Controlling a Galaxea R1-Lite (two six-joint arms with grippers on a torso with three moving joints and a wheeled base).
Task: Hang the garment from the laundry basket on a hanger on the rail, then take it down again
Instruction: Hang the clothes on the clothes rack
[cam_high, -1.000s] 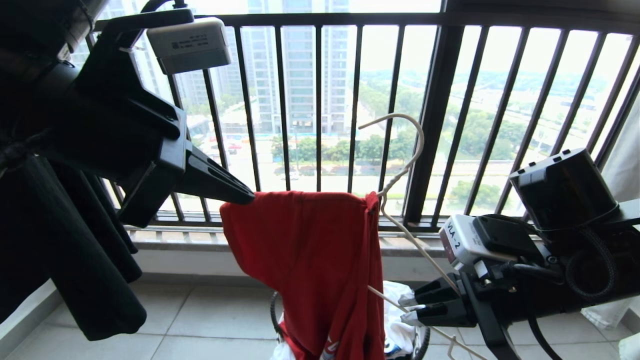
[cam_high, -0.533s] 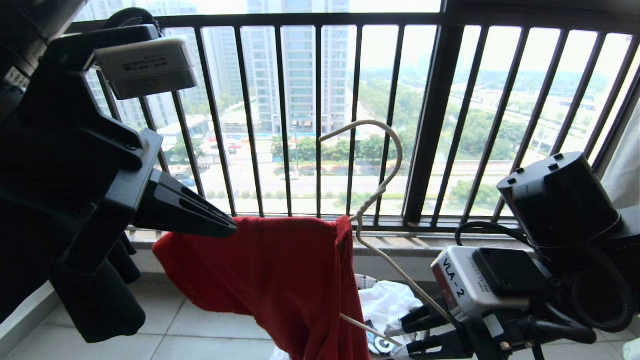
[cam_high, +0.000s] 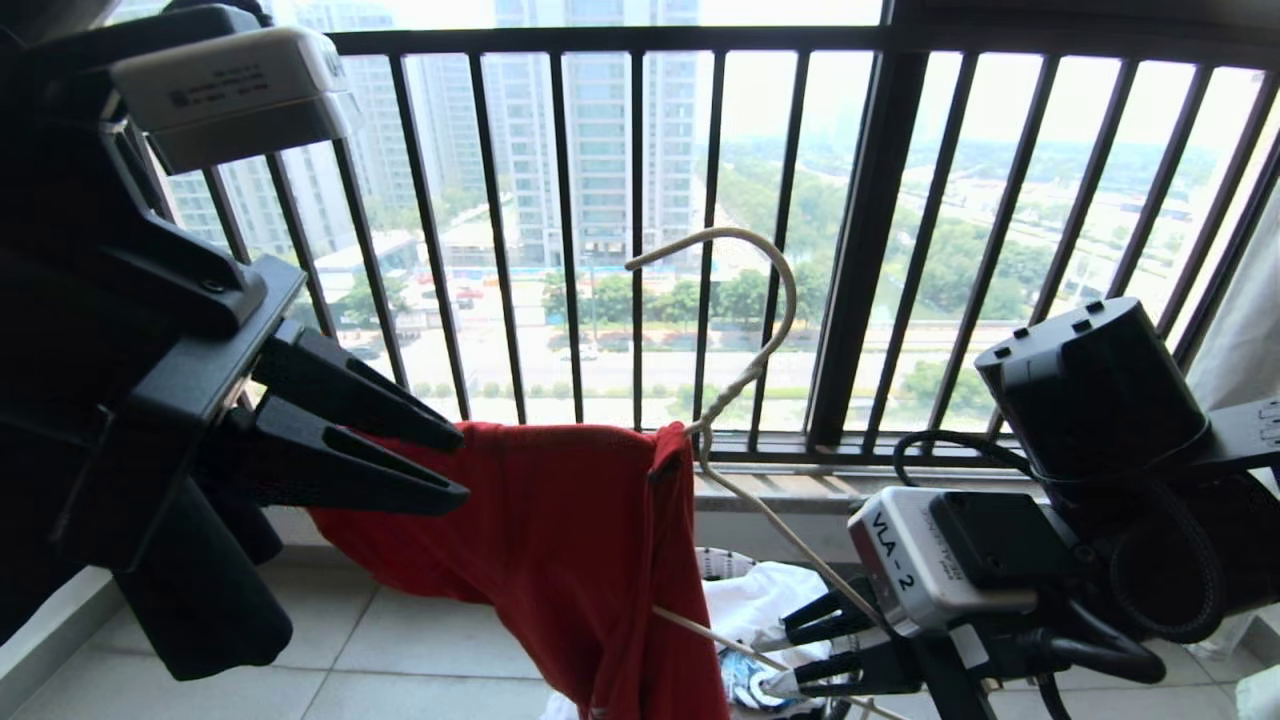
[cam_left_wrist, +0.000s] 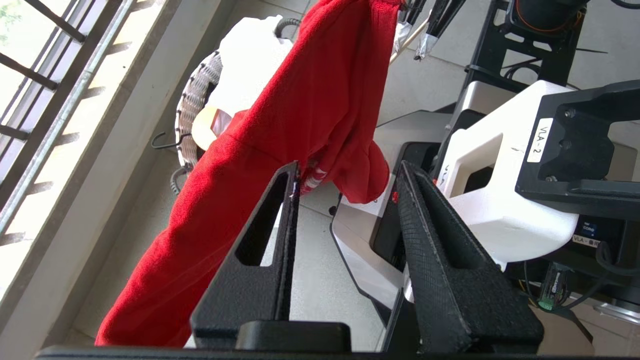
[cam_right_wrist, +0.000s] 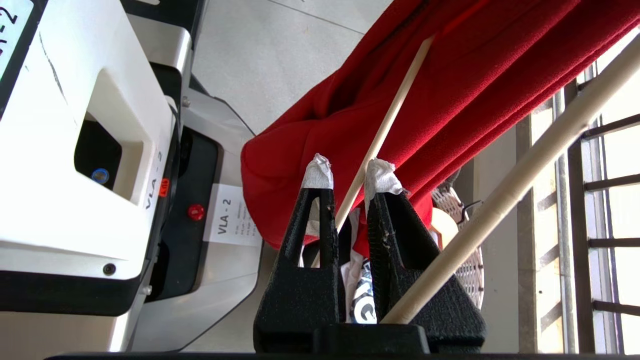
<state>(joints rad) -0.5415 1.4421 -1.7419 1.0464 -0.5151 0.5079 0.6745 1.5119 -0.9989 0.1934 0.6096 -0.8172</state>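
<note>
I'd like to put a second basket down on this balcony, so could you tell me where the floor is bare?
Bare tiles lie between the hanging black clothing and the red T-shirt, bordered behind by the ledge under the window railing. Crowded: right of the T-shirt, where the laundry basket, white hanger and right gripper bunch together.

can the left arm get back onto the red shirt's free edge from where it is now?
Probably yes. The left gripper has its jaws open right at the red T-shirt, whose cloth hangs just past the tips with nothing between. The right gripper holds the hanger on the far side, out of the way.
</note>
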